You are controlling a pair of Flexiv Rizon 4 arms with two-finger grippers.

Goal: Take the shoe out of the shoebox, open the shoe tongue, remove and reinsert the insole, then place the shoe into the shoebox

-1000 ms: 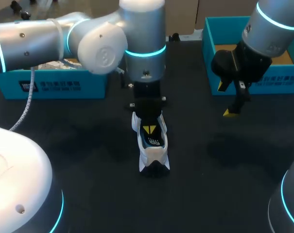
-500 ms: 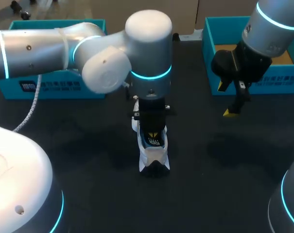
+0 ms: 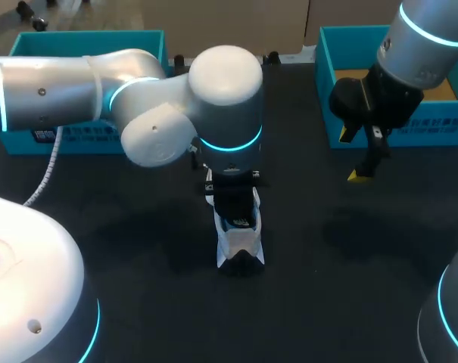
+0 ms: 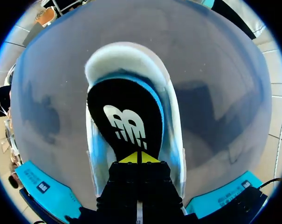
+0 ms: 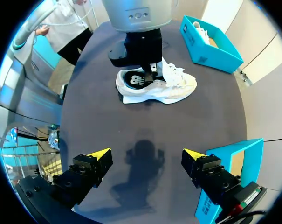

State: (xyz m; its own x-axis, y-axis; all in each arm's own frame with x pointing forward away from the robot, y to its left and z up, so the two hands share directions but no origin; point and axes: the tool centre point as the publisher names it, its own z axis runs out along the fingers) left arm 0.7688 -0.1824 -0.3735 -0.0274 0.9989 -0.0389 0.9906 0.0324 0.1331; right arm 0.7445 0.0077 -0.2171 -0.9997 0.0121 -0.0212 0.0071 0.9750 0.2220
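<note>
Centrally on the table (image 3: 138, 249), the shoe (image 3: 240, 243) stands on its sole, outside the left box (image 3: 85, 35) and the right box (image 3: 328, 91). Its long axis runs near to far, with the heel toward the robot and the toe hidden beneath the left arm's wrist. The left gripper (image 4: 138, 157) sits down inside the shoe's opening. Its yellow tips are pressed together with no gap and touch the insole (image 4: 124, 119) just toe-ward of its logo; whether a fold of insole is caught between them cannot be seen. From these tips the exposed insole extends straight ahead to the heel rim, so any lift or push would likely act along that axis. The right gripper (image 5: 145, 156) hangs spread wide and empty, well apart to the shoe's right, near the right box. The left arm is plainly the nearer, and the insole step appears to be in hand.
</note>
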